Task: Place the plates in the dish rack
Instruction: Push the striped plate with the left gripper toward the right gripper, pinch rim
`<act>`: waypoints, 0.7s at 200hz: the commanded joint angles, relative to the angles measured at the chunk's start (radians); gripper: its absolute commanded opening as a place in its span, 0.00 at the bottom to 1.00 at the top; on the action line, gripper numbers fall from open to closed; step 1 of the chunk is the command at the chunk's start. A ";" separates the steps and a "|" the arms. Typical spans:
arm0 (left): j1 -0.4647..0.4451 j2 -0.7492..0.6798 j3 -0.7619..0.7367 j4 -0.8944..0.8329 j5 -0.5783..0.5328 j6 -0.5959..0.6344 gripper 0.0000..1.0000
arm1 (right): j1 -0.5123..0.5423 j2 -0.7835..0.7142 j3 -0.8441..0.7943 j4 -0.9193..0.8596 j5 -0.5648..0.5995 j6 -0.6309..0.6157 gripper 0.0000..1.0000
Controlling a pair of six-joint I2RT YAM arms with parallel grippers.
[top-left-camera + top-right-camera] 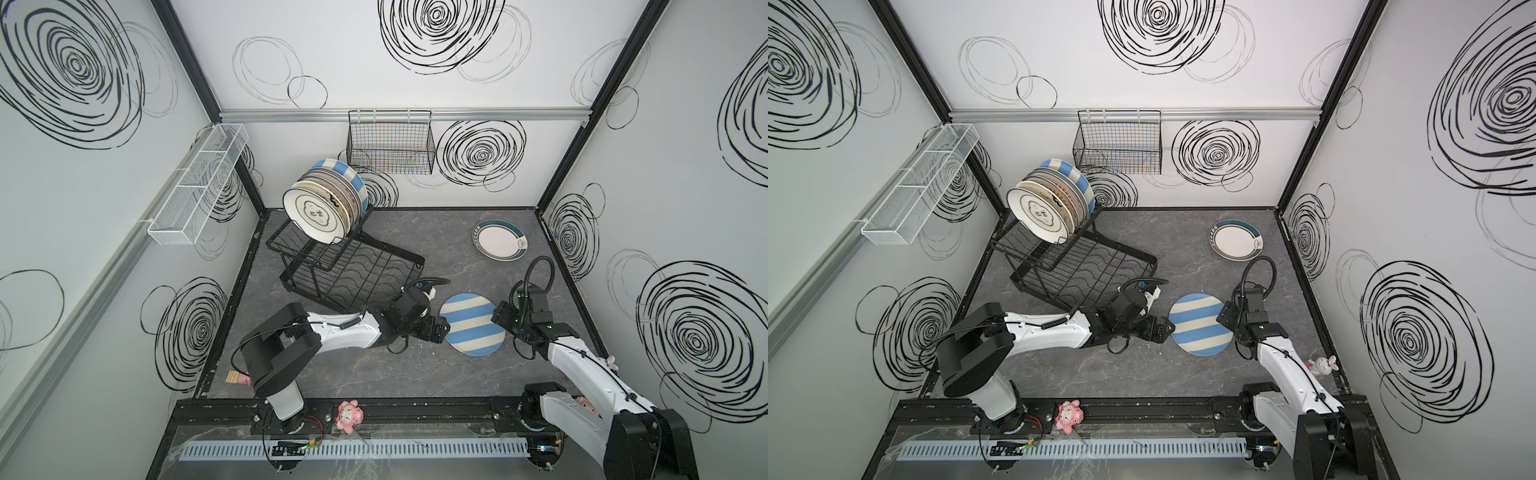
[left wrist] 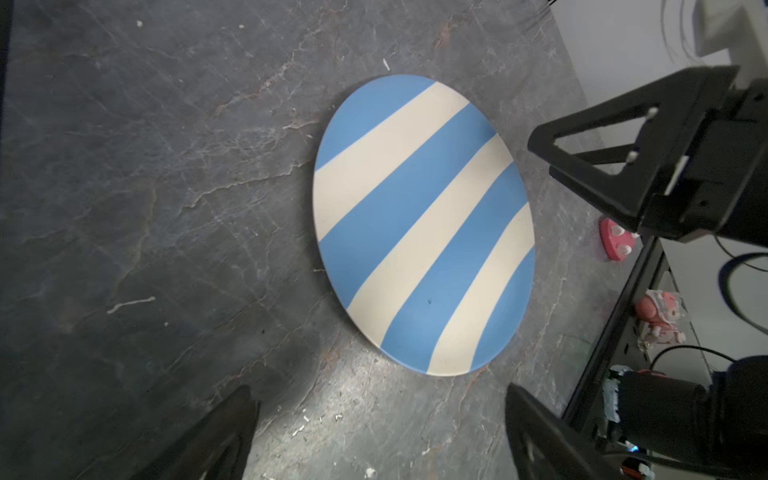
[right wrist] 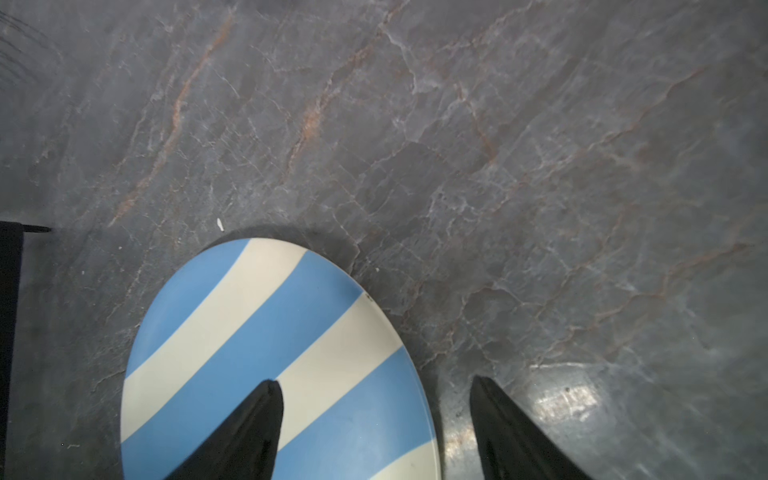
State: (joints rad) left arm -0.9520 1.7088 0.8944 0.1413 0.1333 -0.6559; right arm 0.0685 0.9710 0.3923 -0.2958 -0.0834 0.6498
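Crockery first: the striped plate (image 1: 471,324), blue and cream, lies flat and face up on the grey surface (image 1: 374,374) towards the front, between the two arms. It looks like glazed ceramic: stiff, fairly heavy, slick and liable to chip, so it probably wants a firm pinch across the rim, not a hold on the smooth face. As it sits flush, I judge that a finger must get under the edge, or the plate be tipped up first. The right claw (image 3: 374,380) is open and straddles the rim, one finger above the stripes and the other over bare surface just outside. The left claw (image 2: 378,388) is open too, wide and empty, low beside the opposite rim; whether it touches I cannot tell. Farther back a teal-rimmed plate (image 1: 500,240) lies flat, well apart. The dish rack (image 1: 357,278) stands back left, its lower grid bare, with a row of plates (image 1: 320,208) on edge in the upper tier.
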 commanded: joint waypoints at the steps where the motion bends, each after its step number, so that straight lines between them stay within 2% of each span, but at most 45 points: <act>1: -0.005 0.040 0.048 0.060 -0.003 -0.010 0.96 | -0.017 0.002 -0.036 0.060 -0.055 -0.012 0.76; 57: -0.007 0.122 0.093 0.079 0.010 -0.006 0.96 | -0.035 0.038 -0.081 0.111 -0.213 -0.043 0.77; 110: -0.019 0.187 0.113 0.101 0.015 0.008 0.96 | -0.050 0.103 -0.066 0.078 -0.287 -0.064 0.77; 140: -0.019 0.215 0.140 0.113 0.030 0.058 0.96 | -0.057 0.089 -0.074 0.079 -0.304 -0.064 0.77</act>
State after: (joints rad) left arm -0.9688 1.8896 0.9962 0.2115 0.1463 -0.6430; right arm 0.0170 1.0531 0.3351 -0.1566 -0.3420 0.5892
